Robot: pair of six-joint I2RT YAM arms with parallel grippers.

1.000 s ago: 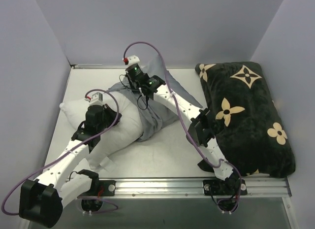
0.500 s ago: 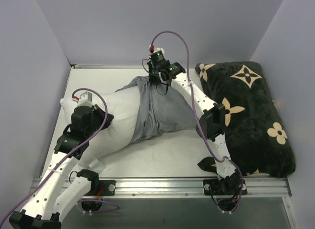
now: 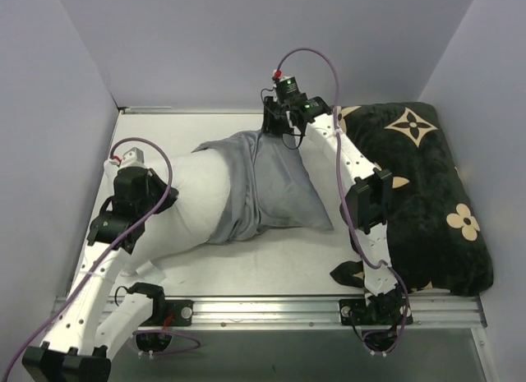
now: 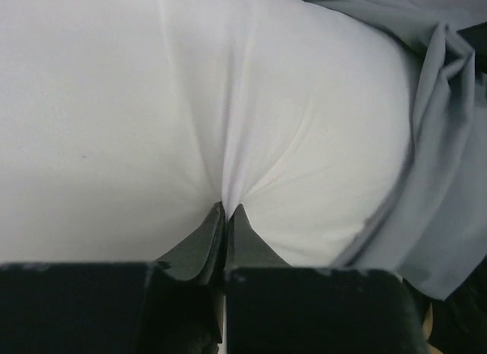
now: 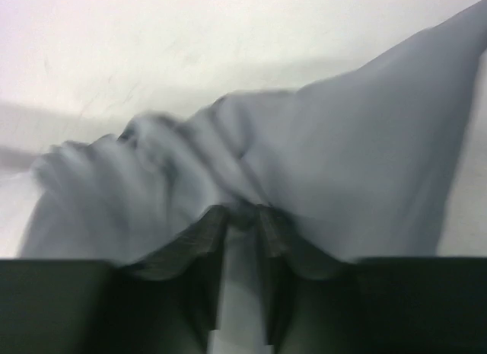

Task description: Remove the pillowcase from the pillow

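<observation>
Half of the pillowcase (image 3: 275, 189) is covering the right end of the pillow (image 3: 191, 208), which is lying across the table (image 3: 279, 259) left of centre, its left end bare. At the far edge the right gripper (image 5: 242, 217) is clamping bunched pillowcase cloth; the left gripper (image 4: 227, 213) is pinching white pillow fabric, jaws together. Right of these, a black flowered cushion (image 3: 427, 193) is lying.

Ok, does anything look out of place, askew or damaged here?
Nothing damaged or spilled. The pillow lies diagonally with the pillowcase bunched halfway off it, which fits the task: the left gripper pinches bare pillow, the right gripper pinches the pillowcase's far edge. The black cushion lies flat at the right.
</observation>
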